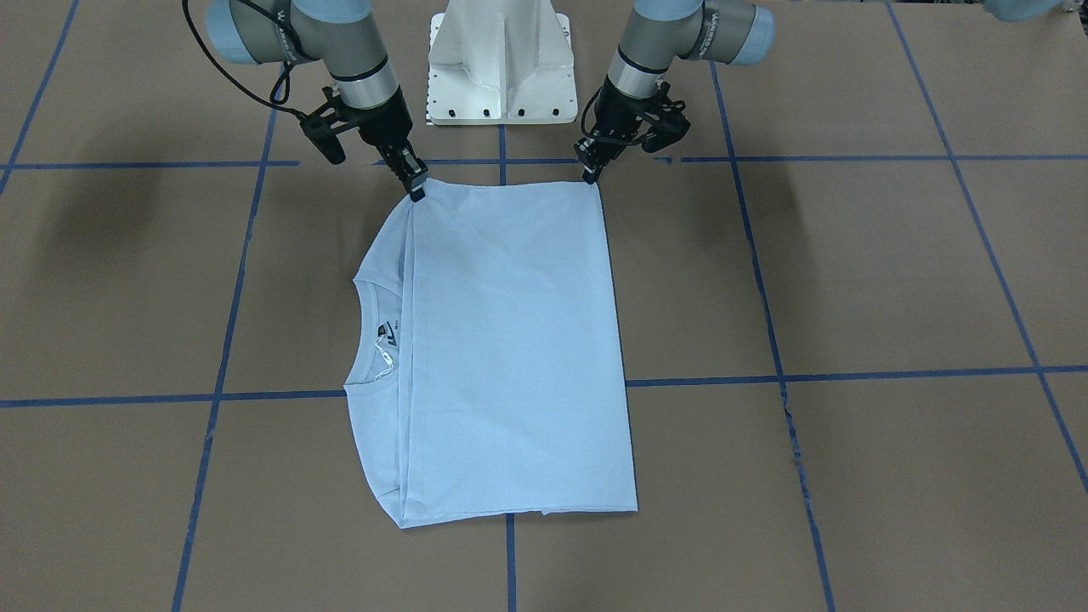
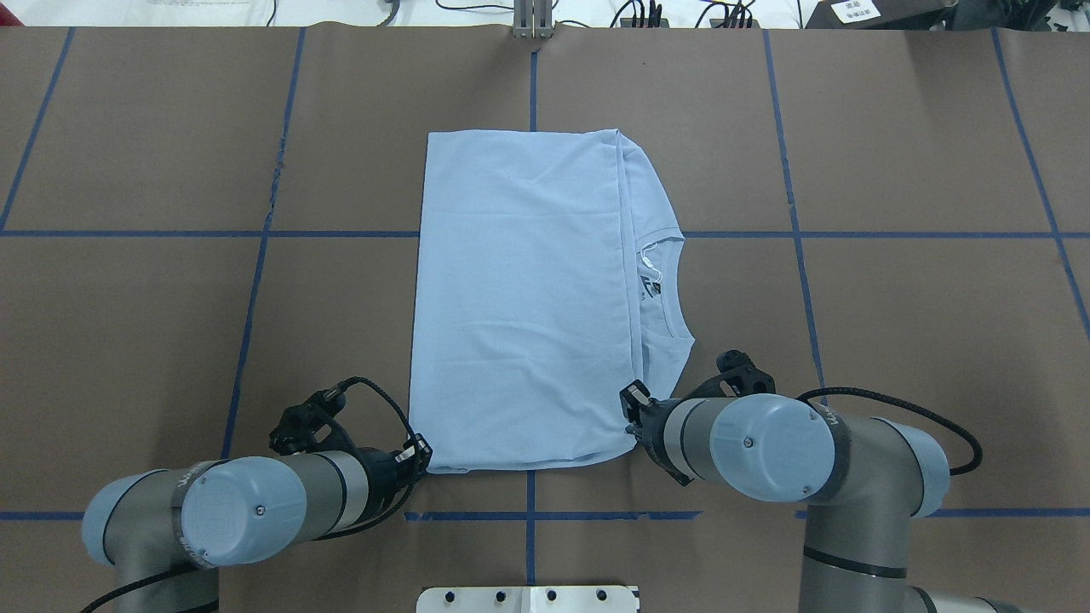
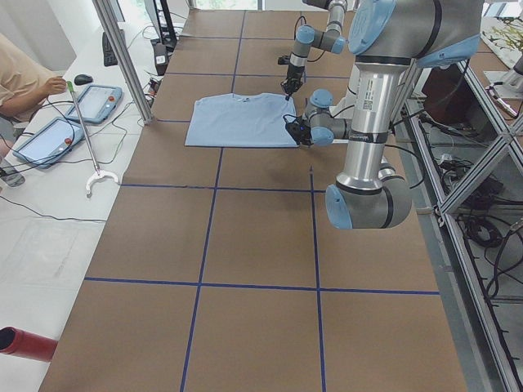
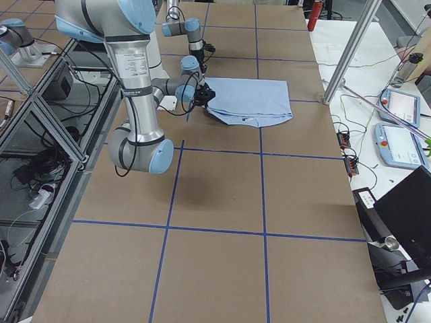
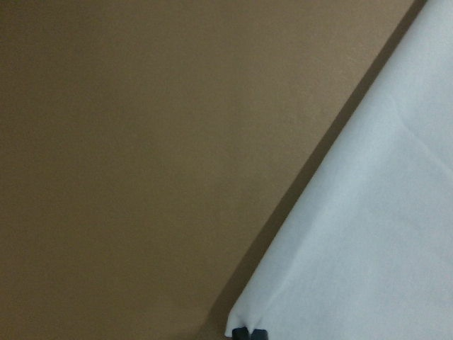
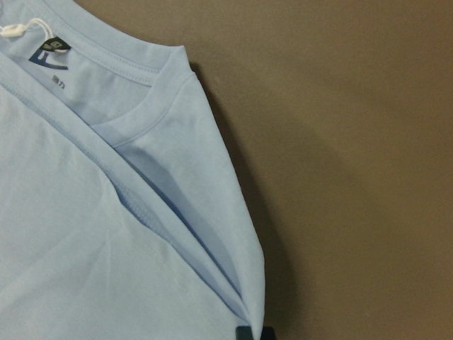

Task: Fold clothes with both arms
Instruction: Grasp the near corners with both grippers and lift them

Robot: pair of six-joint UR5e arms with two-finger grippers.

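Folded light blue T-shirt (image 1: 510, 340) lies flat just in front of the white pedestal base (image 1: 501, 68). The left gripper (image 1: 590, 176) and right gripper (image 1: 416, 191), jaws nearly closed, each pinch one shirt corner nearest that base.

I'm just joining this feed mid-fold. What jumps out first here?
A light blue T-shirt lies folded into a tidy rectangle in the middle of the brown table, with its collar peeking out along the robot's right side. The left tool and right tool each pinch a corner of the shirt's edge nearest the robot's base.
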